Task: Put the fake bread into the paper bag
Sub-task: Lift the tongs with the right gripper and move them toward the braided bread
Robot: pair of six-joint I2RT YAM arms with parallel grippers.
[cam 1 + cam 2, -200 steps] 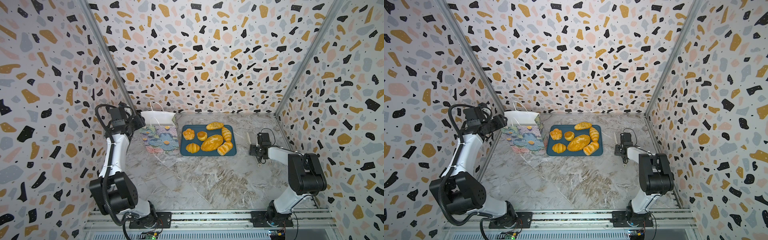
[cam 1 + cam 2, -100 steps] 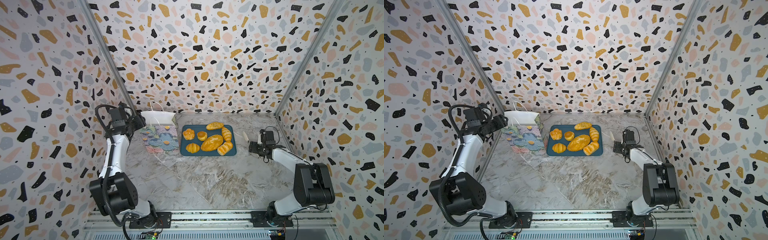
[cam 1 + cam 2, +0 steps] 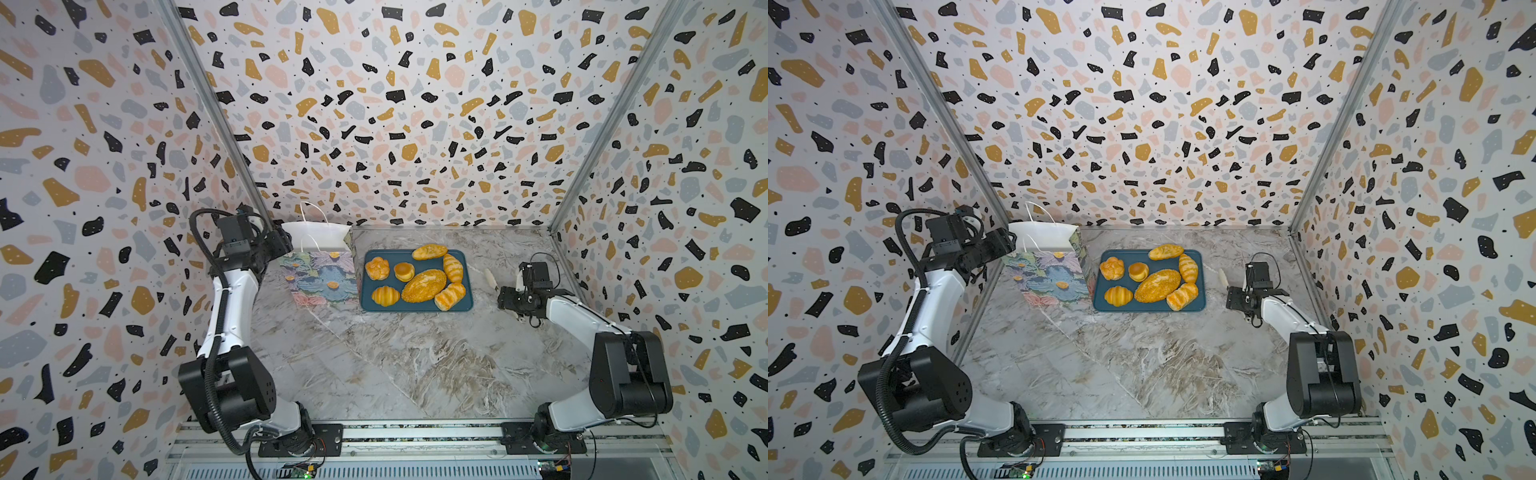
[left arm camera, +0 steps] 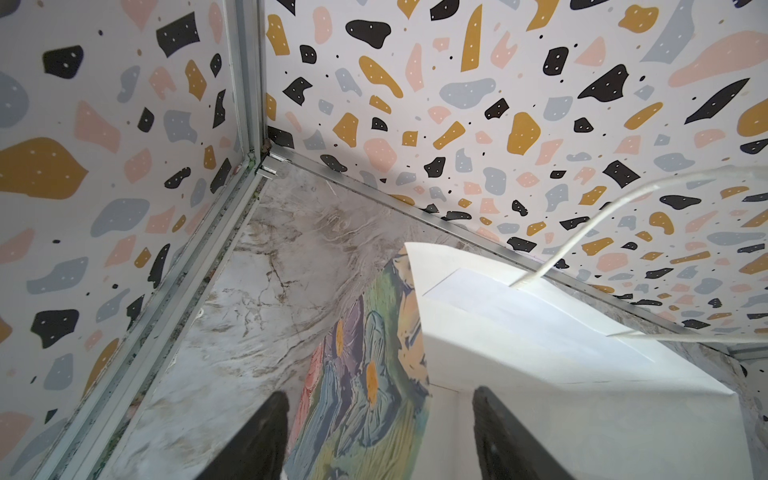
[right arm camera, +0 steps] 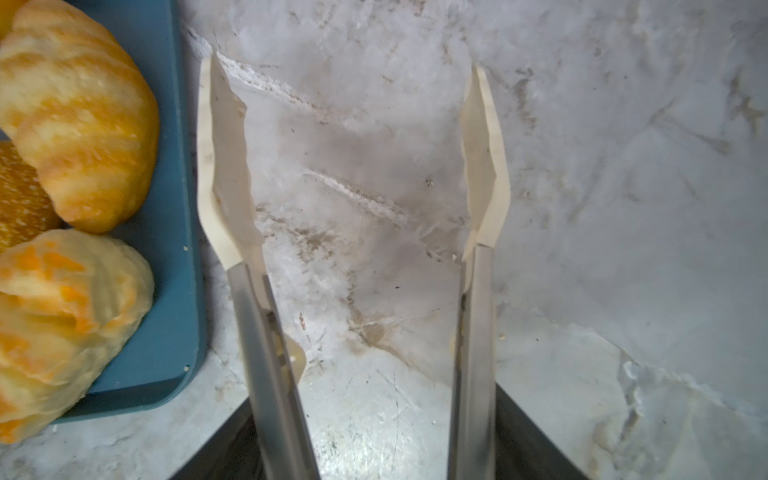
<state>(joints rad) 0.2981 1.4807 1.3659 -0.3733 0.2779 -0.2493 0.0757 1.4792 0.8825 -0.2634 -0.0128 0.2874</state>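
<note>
The left claw point(image 3: 284, 245) is released at the rim of the paper bag point(image 3: 320, 276). In its wrist view the black fingers point(image 4: 266, 436) stand wide apart with the bag's side wall between them. One finger is outside by the painted flowers and the other is over the white inside. Whether either touches the paper I cannot tell. The bag stands upright on the marble surface point(image 3: 395, 361) with its mouth open.

The right claw point(image 3: 509, 298) is clenched on a pair of tongs point(image 5: 262, 328), whose metal arms run forward from its fingers. Their cream tips are spread over bare surface with nothing between them.

Just beside the tongs, on the side toward the left claw, lies the dark blue tray point(image 3: 411, 306), which sits between the two claws and just beside the bag. All the fake bread point(image 3: 1156, 285) lies on it. Two ridged rolls point(image 5: 75, 133) are nearest the right claw. Beyond them is the seeded loaf point(image 3: 424, 285), and the croissant point(image 3: 385, 296), round bun point(image 3: 404, 271) and knotted roll point(image 3: 377, 268) are nearest the bag.
</note>
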